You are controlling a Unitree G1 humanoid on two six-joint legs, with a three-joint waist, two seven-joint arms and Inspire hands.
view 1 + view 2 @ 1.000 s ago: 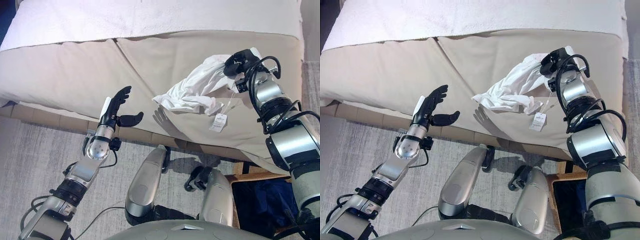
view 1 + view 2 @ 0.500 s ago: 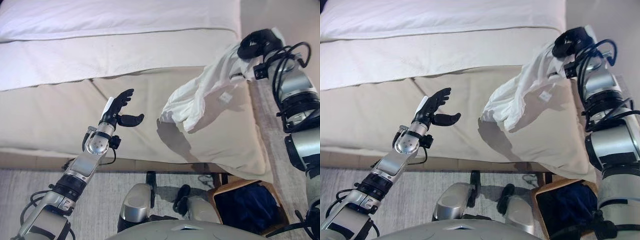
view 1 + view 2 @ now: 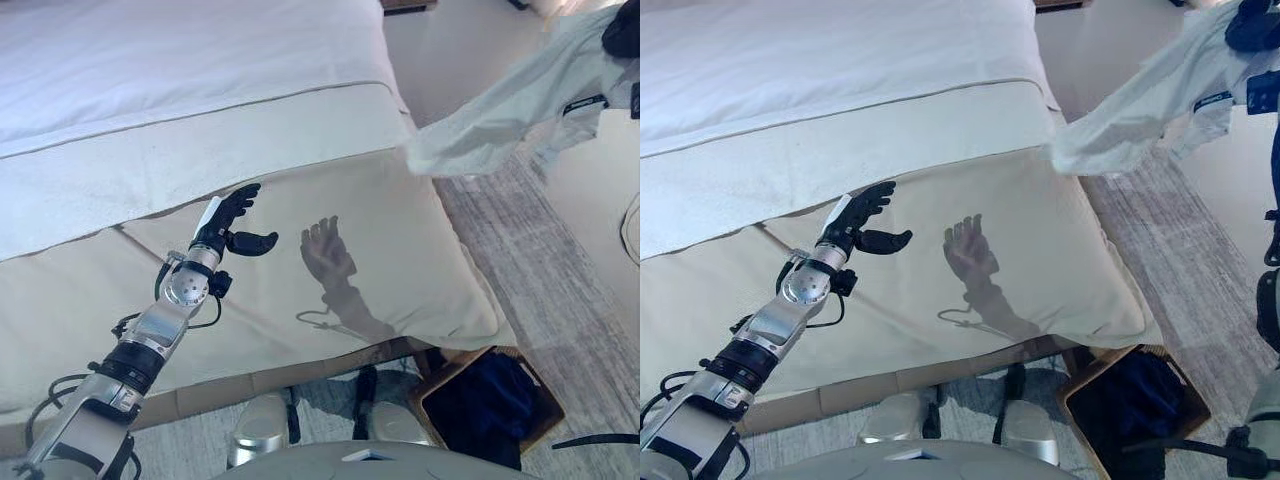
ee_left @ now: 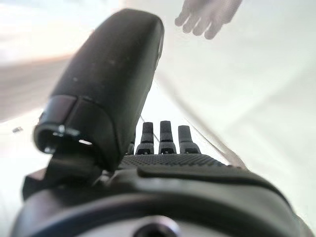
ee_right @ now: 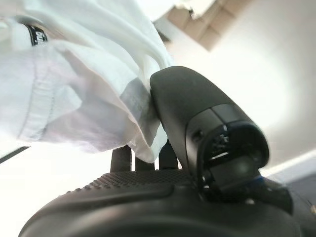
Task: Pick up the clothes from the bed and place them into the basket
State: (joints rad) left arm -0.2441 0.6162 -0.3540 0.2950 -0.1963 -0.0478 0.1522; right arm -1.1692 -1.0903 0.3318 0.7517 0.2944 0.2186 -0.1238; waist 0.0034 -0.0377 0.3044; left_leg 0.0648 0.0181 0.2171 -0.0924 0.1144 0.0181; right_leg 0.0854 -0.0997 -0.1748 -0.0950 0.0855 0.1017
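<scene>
We can see only a small dark bit of the right hand (image 3: 1252, 25) in the top right corner of the eye views; the rest is cut off by the edge. Its own wrist view shows more: the thumb (image 5: 190, 106) presses a fold of the white garment (image 3: 510, 100) against the fingers, so this hand is pinching the cloth. The tips of those fingers are hidden behind the cloth, so we cannot make them out.

The white garment hangs in the air from that hand. It stretches down and to the left, over the floor next to the bed's corner, and its lower end still reaches the edge of the bed (image 3: 200, 120). A small dark label shows on the cloth near the hand.

The left hand (image 3: 228, 222) is held up over the tan cover of the bed. Its fingers are straight and its thumb sticks out. It holds nothing. Its wrist view shows just the thumb, some fingertips and the pale cover.

The basket (image 3: 1188, 398) sits on the floor by the foot of the bed, at the bottom right. Dark blue clothes (image 3: 490, 385) lie inside it. Part of the basket is cut off by the robot's body.
</scene>
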